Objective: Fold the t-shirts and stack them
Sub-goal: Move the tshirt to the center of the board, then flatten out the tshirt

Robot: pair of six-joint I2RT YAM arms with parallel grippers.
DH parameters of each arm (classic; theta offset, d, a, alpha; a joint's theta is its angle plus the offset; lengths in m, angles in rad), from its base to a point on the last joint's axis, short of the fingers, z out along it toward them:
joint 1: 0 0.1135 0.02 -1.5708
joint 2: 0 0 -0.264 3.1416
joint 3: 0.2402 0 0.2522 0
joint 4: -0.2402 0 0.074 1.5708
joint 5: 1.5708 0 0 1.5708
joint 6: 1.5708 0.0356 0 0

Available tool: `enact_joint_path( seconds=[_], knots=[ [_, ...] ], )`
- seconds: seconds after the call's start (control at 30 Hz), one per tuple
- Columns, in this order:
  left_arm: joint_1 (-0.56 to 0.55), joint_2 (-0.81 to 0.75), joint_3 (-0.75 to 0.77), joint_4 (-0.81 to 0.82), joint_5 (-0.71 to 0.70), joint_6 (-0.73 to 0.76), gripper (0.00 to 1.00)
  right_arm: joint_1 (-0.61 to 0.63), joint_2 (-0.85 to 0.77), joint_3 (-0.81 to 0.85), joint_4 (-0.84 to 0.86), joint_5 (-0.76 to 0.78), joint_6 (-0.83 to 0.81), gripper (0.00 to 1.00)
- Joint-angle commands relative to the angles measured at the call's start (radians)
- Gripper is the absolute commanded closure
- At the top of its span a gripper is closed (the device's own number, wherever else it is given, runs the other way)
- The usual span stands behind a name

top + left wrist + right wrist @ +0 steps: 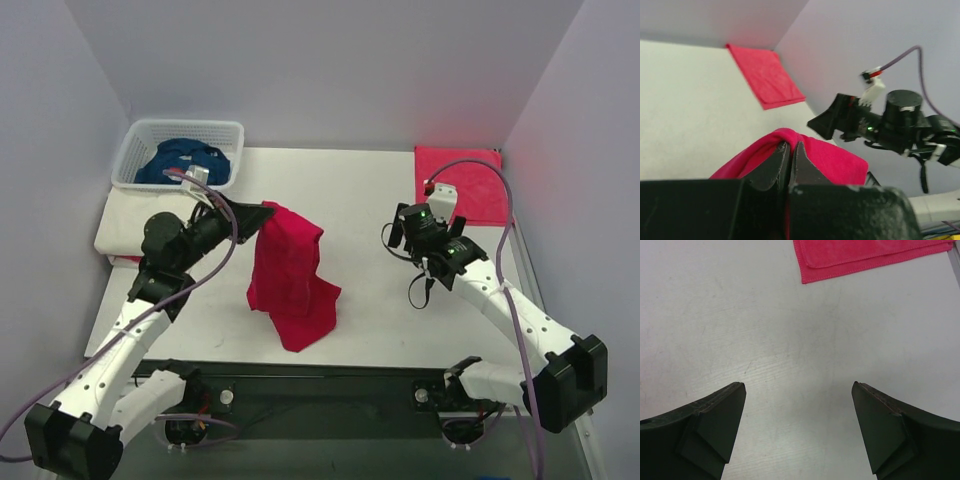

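My left gripper (268, 211) is shut on the top edge of a crimson red t-shirt (290, 275) and holds it up; the shirt hangs down with its lower part bunched on the table. In the left wrist view the jaws pinch the red fabric (830, 160) between them. A folded red shirt (459, 184) lies flat at the back right corner; it also shows in the left wrist view (765, 75) and the right wrist view (865, 255). A dark blue shirt (180, 160) lies crumpled in the basket. A cream-white shirt (125, 225) lies at the left edge. My right gripper (798, 390) is open and empty above bare table.
A white plastic lattice basket (150, 135) stands at the back left corner. The white table (370, 300) ends at a dark front rail where both arm bases sit. Grey walls close in the back and sides.
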Motion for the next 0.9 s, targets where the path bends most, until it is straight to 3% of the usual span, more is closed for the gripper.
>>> enact_joint_path(
  seconds=[0.0, 0.17, 0.43, 0.6, 0.87],
  knots=[
    [-0.001, -0.031, -0.074, -0.059, -0.122, 0.056, 1.00, 0.001, 0.005, -0.015, -0.010, 0.013, 0.028, 0.08],
    [0.000, 0.113, -0.180, 0.053, -0.294, 0.039, 1.00, 0.045, 0.062, -0.020, -0.006, -0.010, 0.031, 0.08],
    [0.008, 0.376, -0.102, 0.108, -0.580, 0.013, 1.00, 0.225, 0.203, 0.016, 0.049, -0.090, -0.010, 0.08],
    [0.016, 0.532, 0.002, 0.143, -0.601, 0.007, 1.00, 0.395, 0.327, 0.106, 0.057, -0.096, -0.032, 0.08],
    [0.037, 0.699, 0.171, 0.116, -0.590, 0.022, 1.00, 0.458, 0.372, 0.164, 0.160, -0.233, -0.020, 0.07]
  ],
)
